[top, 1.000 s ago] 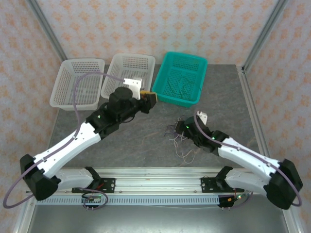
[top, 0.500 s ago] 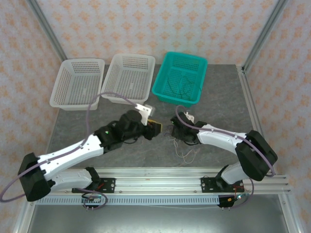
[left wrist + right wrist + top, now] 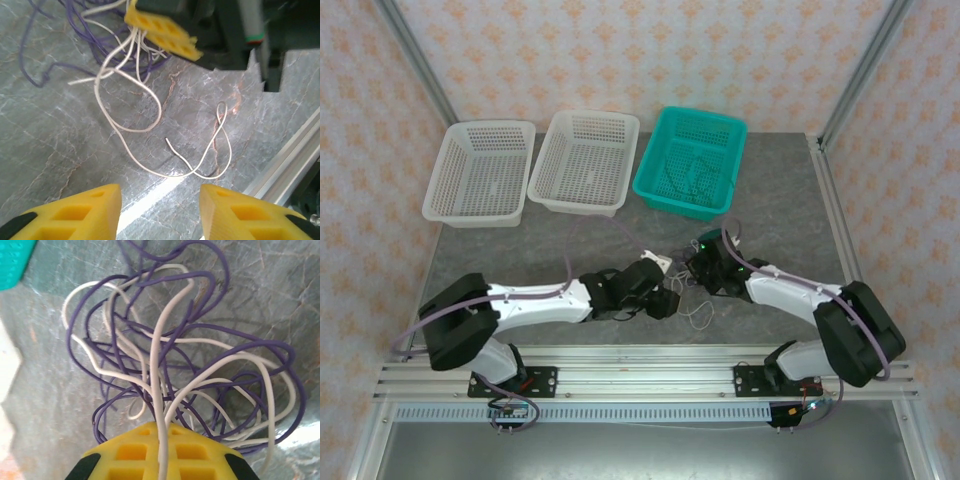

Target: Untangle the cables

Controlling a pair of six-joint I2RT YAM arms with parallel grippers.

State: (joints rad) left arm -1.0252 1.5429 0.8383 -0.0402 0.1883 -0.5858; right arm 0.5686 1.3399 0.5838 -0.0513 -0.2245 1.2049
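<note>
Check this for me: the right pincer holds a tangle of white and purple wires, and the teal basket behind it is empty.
Not empty: the teal basket has thin wires lying in it, as the top external view shows. The right pincer holds only white wire, not purple.

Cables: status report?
Left pincer open, low over table. Right pincer shut on cables. Cables tangled, purple and white. Teal basket apart, not obstructing.

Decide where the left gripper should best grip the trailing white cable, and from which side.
Grip the white cable on its free loop lying flat on the table, clear of the purple tangle under the right gripper. Come straight down with the left gripper, jaws astride the strand; it probably lifts free there.
</note>
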